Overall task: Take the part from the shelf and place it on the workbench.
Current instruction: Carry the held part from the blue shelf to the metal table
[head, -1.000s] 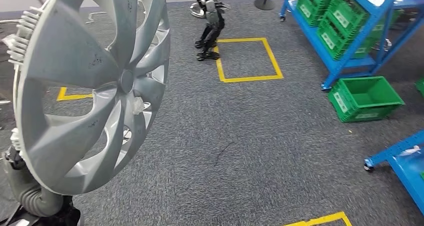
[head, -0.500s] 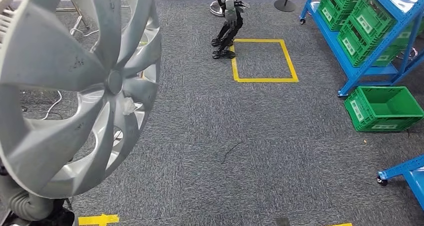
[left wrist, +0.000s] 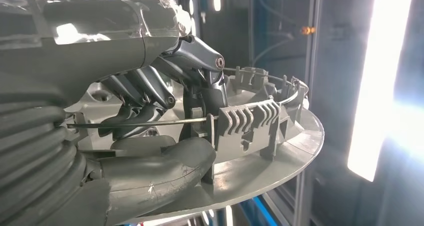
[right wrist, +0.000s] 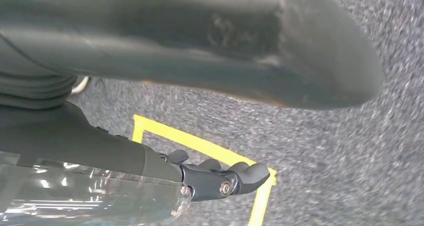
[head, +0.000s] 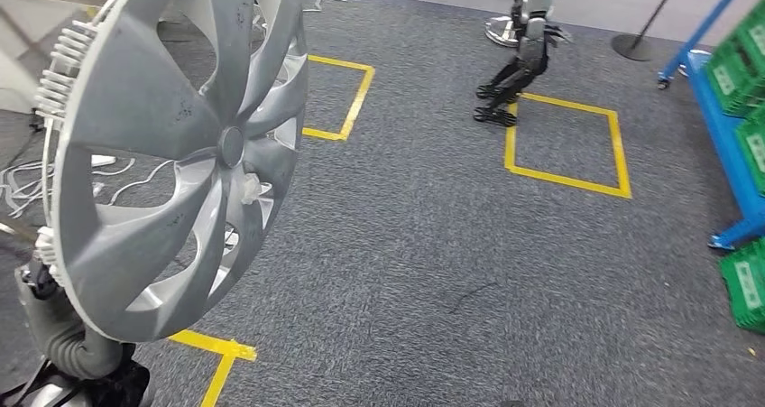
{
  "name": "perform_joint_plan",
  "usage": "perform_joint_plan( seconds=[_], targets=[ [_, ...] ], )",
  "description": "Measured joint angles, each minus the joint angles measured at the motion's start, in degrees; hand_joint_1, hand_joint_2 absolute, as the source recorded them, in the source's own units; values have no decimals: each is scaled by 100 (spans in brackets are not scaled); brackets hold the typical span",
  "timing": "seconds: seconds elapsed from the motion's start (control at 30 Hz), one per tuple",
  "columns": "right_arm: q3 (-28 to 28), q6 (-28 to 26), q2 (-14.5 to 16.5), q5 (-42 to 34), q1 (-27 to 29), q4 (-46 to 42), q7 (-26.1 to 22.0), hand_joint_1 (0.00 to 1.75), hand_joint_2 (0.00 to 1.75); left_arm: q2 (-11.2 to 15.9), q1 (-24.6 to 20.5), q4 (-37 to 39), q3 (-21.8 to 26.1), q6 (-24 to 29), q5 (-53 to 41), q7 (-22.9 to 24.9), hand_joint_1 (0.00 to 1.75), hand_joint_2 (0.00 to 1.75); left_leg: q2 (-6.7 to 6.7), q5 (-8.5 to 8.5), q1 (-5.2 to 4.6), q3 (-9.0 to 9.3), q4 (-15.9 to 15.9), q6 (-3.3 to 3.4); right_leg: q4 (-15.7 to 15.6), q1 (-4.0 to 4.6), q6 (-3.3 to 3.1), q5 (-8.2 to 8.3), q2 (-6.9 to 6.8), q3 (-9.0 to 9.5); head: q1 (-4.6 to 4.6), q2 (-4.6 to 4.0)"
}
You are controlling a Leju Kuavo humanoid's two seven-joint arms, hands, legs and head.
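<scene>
The part is a large silver wheel cover [head: 171,154], held upright and close to the head camera at the left. My left arm [head: 68,344] rises beneath it, and the cover hides most of the hand. In the left wrist view my left hand [left wrist: 165,95] grips the wheel cover [left wrist: 280,151] at its rim, with dark fingers behind the clip ring and the thumb under the edge. My right hand [right wrist: 210,178] hangs over the grey carpet, holding nothing, its fingers loosely apart.
Another robot's legs [head: 519,64] stand by a yellow taped square [head: 564,145]. A second taped square [head: 338,100] lies further left. Blue shelving with green crates [head: 735,109] and a green crate [head: 744,281] line the right edge. Cables [head: 54,181] lie at the left.
The whole view has swung left, so the camera moved: shelving and the other robot slid right, and a second taped square came in. The wheel cover stays in my left hand.
</scene>
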Motion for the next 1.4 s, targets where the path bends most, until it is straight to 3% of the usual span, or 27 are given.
perform_joint_plan(
  seconds=[0.07, 0.13, 0.2, 0.27, 0.33, 0.37, 0.4, 0.43, 0.47, 0.53, 0.57, 0.63, 0.7, 0.8, 0.87, 0.9, 0.93, 0.97, 1.03, 1.07, 1.13, 1.17, 1.2, 1.27, 1.3, 1.33, 1.4],
  targets=[
    [22, -13, 2, 59, 4, -1, 41, 0, 0, -1, 48, -20, 51, -8, -2, 0, 175, 175, -109, 32, 9, -23, -3, -53, -258, 20, -29, 73, 71, 103, -1, 0],
    [36, -13, 31, 84, 1, -2, 65, 0, 0, 3, 101, -37, 96, -13, -3, 0, 175, 175, -124, 55, 24, -48, -12, -110, -308, 21, -51, 126, -48, 121, 1, 0],
    [38, -10, 69, 98, -5, -1, 79, 0, 0, 10, 138, -59, 140, -20, -3, 0, 175, 175, 239, -117, 9, -177, 205, -153, -395, 5, -87, 207, -166, 131, -43, 0],
    [39, -9, 86, 114, 15, -1, 83, 0, 0, 13, 158, -67, 164, -35, -7, 0, 175, 175, 603, -519, 25, -476, 845, -201, -434, 3, -104, 246, -288, 121, -125, 0],
    [43, -8, 102, 134, 47, 0, 84, 0, 0, 14, 187, -63, 170, -57, -10, -1, 175, 175, 625, -801, 80, -767, 1527, -267, -428, -3, -95, 236, -440, 113, -189, 0],
    [48, -9, 115, 157, 54, 0, 84, 0, 0, 14, 202, -62, 178, -70, -10, -2, 175, 175, 626, -794, 104, -798, 1632, -300, -418, -11, -80, 221, -516, 113, -214, 0],
    [57, -11, 128, 192, 53, 0, 87, 0, 0, 14, 212, -62, 188, -88, -11, -3, 175, 175, 648, -684, 122, -714, 1507, -331, -401, -23, -58, 200, -586, 116, -235, 0],
    [76, -15, 143, 244, 45, 0, 92, 0, 0, 14, 218, -61, 198, -104, -11, -5, 175, 175, 741, -496, 135, -507, 1153, -361, -370, -37, -27, 168, -647, 122, -255, 0],
    [99, -22, 152, 300, 34, 0, 103, 0, 0, 13, 221, -60, 210, -118, -10, -8, 175, 175, 932, -356, 130, -279, 746, -383, -335, -40, 11, 130, -697, 131, -284, 0],
    [147, -42, 158, 373, 4, 0, 126, 0, 0, 12, 233, -52, 233, -137, -9, -13, 175, 175, 1249, -209, 118, 33, 188, -331, -265, -20, 79, 47, -780, 152, -328, 0],
    [162, -51, 157, 384, -8, -1, 134, 0, 0, 12, 238, -48, 245, -146, -9, -15, 175, 175, 1305, -227, 104, 64, 123, -281, -257, -5, 100, 22, -820, 169, -326, 0],
    [179, -61, 163, 385, -17, -1, 137, 0, 0, 11, 251, -43, 263, -168, -9, -17, 175, 175, 1156, -222, 101, 64, 119, -183, -265, -7, 119, -11, -917, 205, -285, 0],
    [184, -65, 168, 385, -13, -2, 137, 0, 0, 12, 256, -46, 279, -185, -9, -17, 175, 175, 988, -211, 105, 69, 110, -130, -110, -41, 156, -163, -799, 167, -243, 0],
    [206, -68, 170, 385, 11, -2, 137, 0, 0, 11, 254, -51, 294, -192, -9, -17, 175, 175, 726, -188, 93, 68, 102, -72, 963, -59, 185, -719, -405, -317, -136, 0],
    [220, -68, 171, 385, 46, -1, 137, 0, 0, 5, 256, -48, 296, -192, -9, -17, 175, 175, 521, -173, 61, 61, 102, -43, 1514, -46, 143, -838, -340, -623, -77, 0],
    [223, -68, 172, 385, 59, -1, 136, 0, 0, 4, 257, -46, 296, -192, -9, -17, 175, 175, 410, -163, 42, 59, 102, -29, 1465, -35, 103, -720, -318, -636, -54, 0],
    [225, -69, 172, 385, 64, -1, 136, 0, 0, 3, 258, -44, 296, -192, -9, -17, 175, 175, 301, -150, 25, 59, 100, -18, 1180, -18, 52, -504, -273, -537, -37, 0],
    [226, -69, 170, 385, 62, 0, 137, 0, 0, 4, 258, -43, 297, -193, -9, -17, 175, 175, 199, -135, 22, 58, 98, -10, 748, 9, -9, -254, -167, -360, -23, 0],
    [227, -73, 155, 385, 48, 0, 136, 0, 0, 4, 260, -43, 298, -196, -9, -17, 175, 175, 20, -102, 33, 44, 93, -24, 17, 57, -108, 51, 40, -50, -25, 0],
    [228, -75, 149, 385, 34, -1, 136, 0, 0, 3, 263, -43, 299, -196, -9, -17, 175, 175, -55, -84, 49, 29, 91, -44, -150, 75, -136, 96, 90, 20, -14, 0],
    [233, -80, 147, 385, 3, -2, 137, 0, 0, 1, 277, -43, 309, -198, -9, -17, 175, 175, -188, -40, 62, -2, 69, -107, -228, 85, -159, 128, -5, 42, 28, 0],
    [241, -82, 155, 385, -15, -3, 138, 0, 0, 1, 291, -44, 321, -198, -9, -17, 175, 175, -107, -47, 48, -24, 84, -120, -282, 71, -146, 168, -73, 60, 51, 0],
    [251, -85, 161, 386, -25, -5, 139, 0, 0, 2, 294, -43, 333, -198, -9, -17, 175, 175, 82, -114, 29, -72, 157, -136, -349, 52, -144, 215, -139, 80, 46, 0],
    [269, -90, 166, 386, -30, -10, 138, 0, 0, 2, 284, -37, 346, -204, -9, -17, 175, 175, 530, -446, 26, -301, 636, -174, -450, 13, -126, 285, -281, 100, -9, 0],
    [272, -95, 162, 385, -25, -11, 138, 0, 0, 1, 269, -32, 345, -208, -9, -16, 175, 175, 628, -653, 56, -471, 1009, -220, -462, 1, -130, 291, -347, 95, -53, 0],
    [274, -99, 160, 385, -23, -11, 137, 0, 0, -1, 260, -27, 343, -212, -9, -13, 175, 175, 629, -806, 95, -627, 1367, -270, -458, -15, -119, 288, -420, 90, -89, 0],
    [276, -105, 160, 386, -33, -13, 134, 0, 0, -2, 233, -17, 341, -214, -6, -1, 175, 175, 618, -814, 169, -712, 1625, -376, -435, -58, -72, 260, -561, 91, -144, 0]
  ],
)
